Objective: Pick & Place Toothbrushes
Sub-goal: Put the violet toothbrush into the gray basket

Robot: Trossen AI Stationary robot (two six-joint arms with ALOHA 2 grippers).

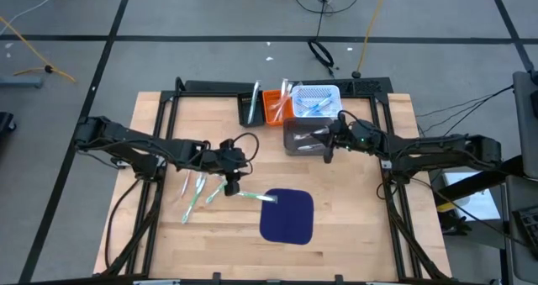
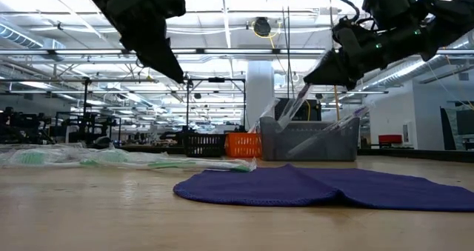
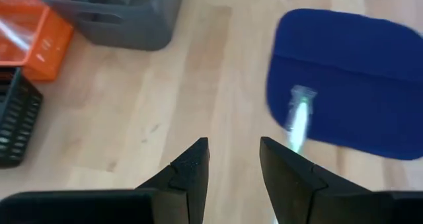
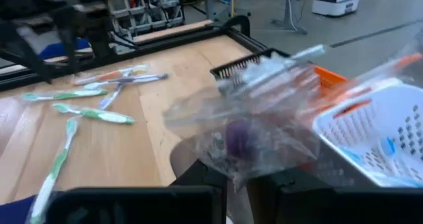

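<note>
You've got bright, even light from ceiling strips (image 2: 244,14) overhead, glaring white in the low view. Shadows on the surface (image 1: 353,226) stay soft. Your right wrist view is smeared: the clear wrapper (image 4: 264,125) up close is badly blurred.

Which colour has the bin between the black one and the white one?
Orange bin, seen best in the high view.

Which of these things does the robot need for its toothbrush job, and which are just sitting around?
For the job:
- thin green and white plastic toothbrushes on the wood
- clear-wrapped toothbrush in the right end effector
- grey plastic bin
- left end effector
- black slatted bin

Just lying about:
- dark blue rounded cloth mat
</note>
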